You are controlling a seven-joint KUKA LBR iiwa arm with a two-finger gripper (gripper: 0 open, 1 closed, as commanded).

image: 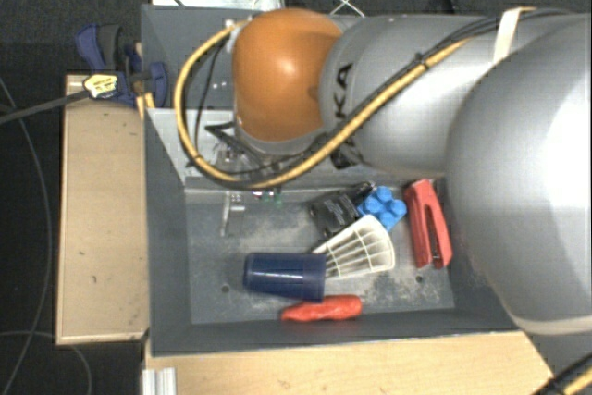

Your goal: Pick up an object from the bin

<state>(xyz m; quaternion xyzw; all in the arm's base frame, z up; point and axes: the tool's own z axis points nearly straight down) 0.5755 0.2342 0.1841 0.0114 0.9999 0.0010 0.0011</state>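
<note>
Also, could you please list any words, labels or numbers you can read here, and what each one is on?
"KA": black letters on the robot arm; the rest of the word is hidden.
Nothing is readable on the blue cup, the red tool or the other things in the bin.

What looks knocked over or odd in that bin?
The dark blue cup lies on its side near the front of the bin, a white ribbed basket tilted beside it. Nothing looks spilled or broken.

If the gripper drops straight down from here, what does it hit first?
Probably bare bin floor: the gripper points down over the left-back part, apart from the blue cup and the black thing. Depth is unclear.
</note>
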